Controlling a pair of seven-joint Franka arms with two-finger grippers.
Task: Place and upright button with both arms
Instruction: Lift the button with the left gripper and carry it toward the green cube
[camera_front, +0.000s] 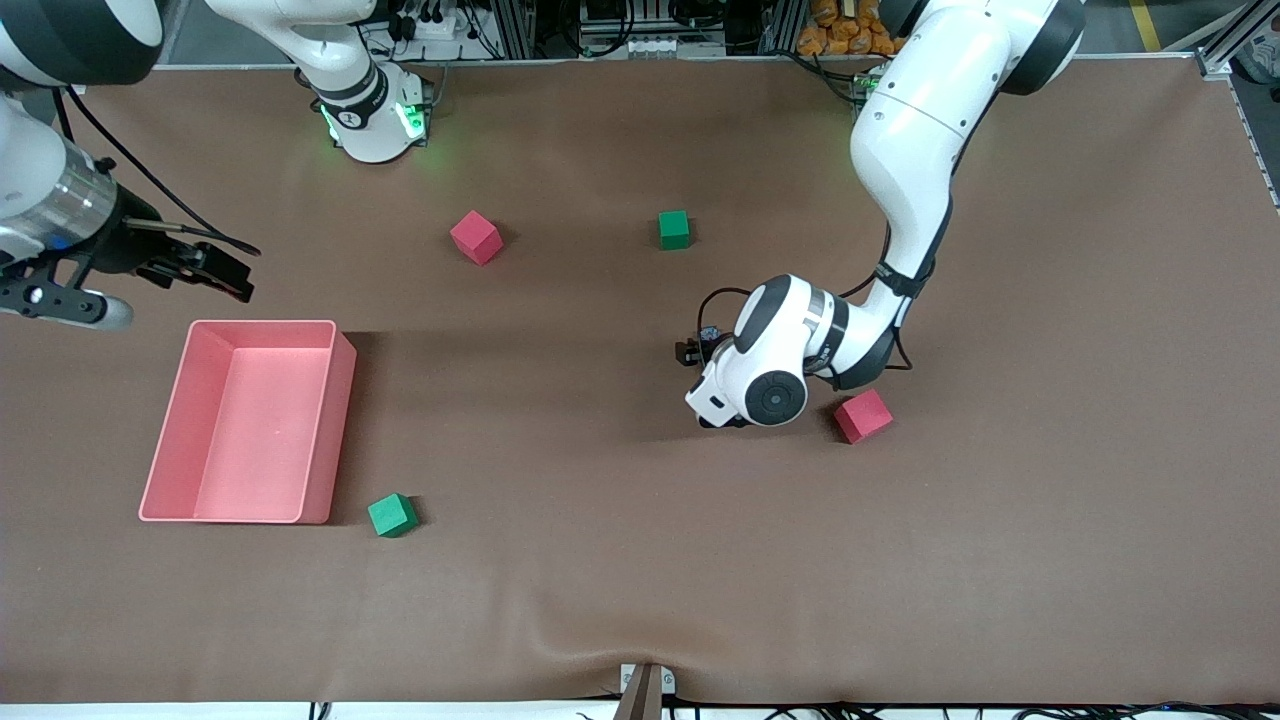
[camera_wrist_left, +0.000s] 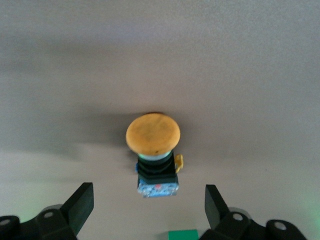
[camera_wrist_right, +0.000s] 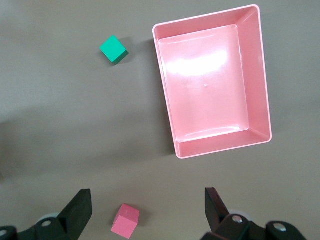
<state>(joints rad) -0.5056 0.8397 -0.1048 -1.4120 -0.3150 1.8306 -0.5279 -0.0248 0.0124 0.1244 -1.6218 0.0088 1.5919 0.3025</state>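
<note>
The button (camera_wrist_left: 152, 134) has a round orange cap and a black body with a blue end. It seems to lie on its side on the brown cloth, blue end toward my left gripper (camera_wrist_left: 149, 195). That gripper is open, and the button sits just ahead of the gap between its black fingers (camera_wrist_left: 80, 205), untouched. In the front view the left gripper (camera_front: 692, 352) is low over the table's middle and the wrist hides the button. My right gripper (camera_front: 225, 275) hangs open and empty over the cloth by the tray's farther end; it also shows in its own view (camera_wrist_right: 148, 200).
A pink tray (camera_front: 330, 420) stands toward the right arm's end. A red cube (camera_front: 862, 415) lies close beside the left wrist. Another red cube (camera_front: 476, 237) and a green cube (camera_front: 673, 228) lie farther back; a green cube (camera_front: 392, 515) sits by the tray's near corner.
</note>
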